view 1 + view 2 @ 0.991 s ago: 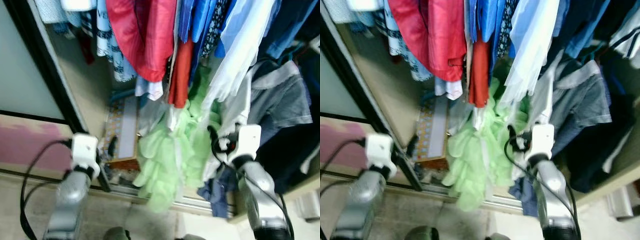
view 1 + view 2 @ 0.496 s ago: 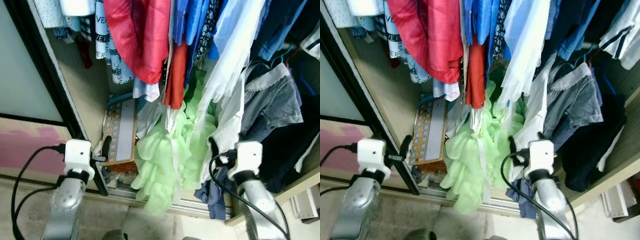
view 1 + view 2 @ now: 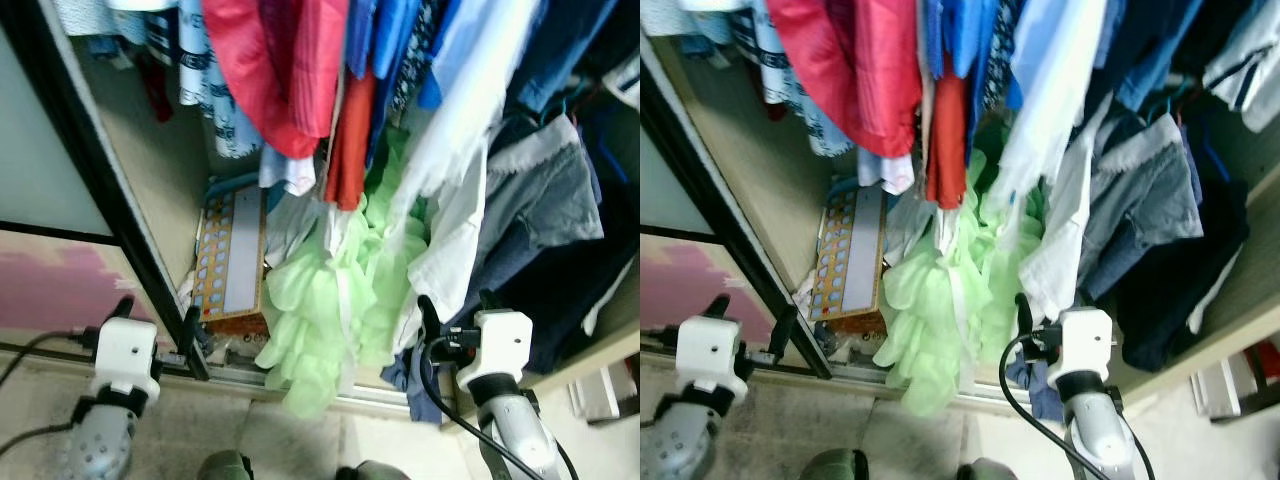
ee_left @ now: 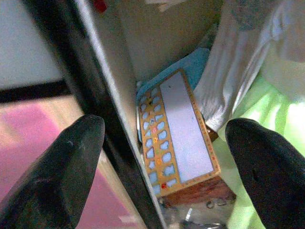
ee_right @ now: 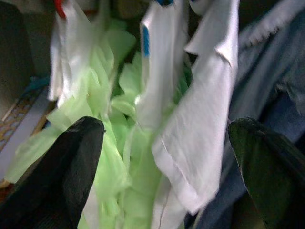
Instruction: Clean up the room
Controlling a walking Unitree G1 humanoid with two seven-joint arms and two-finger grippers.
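Open wardrobe with hanging clothes; both grippers held low before it, fingers spread and empty.

The pale green ruffled garment [image 3: 335, 310] hangs down to the wardrobe floor, its long axis vertical, just beyond the right gripper [image 5: 167, 167], beside a white shirt [image 5: 200, 138]. The flat orange-framed board with blue cut-outs [image 4: 178, 138] lies on the floor, its long axis running into the wardrobe, beyond the left gripper [image 4: 167, 167], which is raised near the black sliding-door frame [image 3: 110, 210].

Bright daylight, soft motion blur
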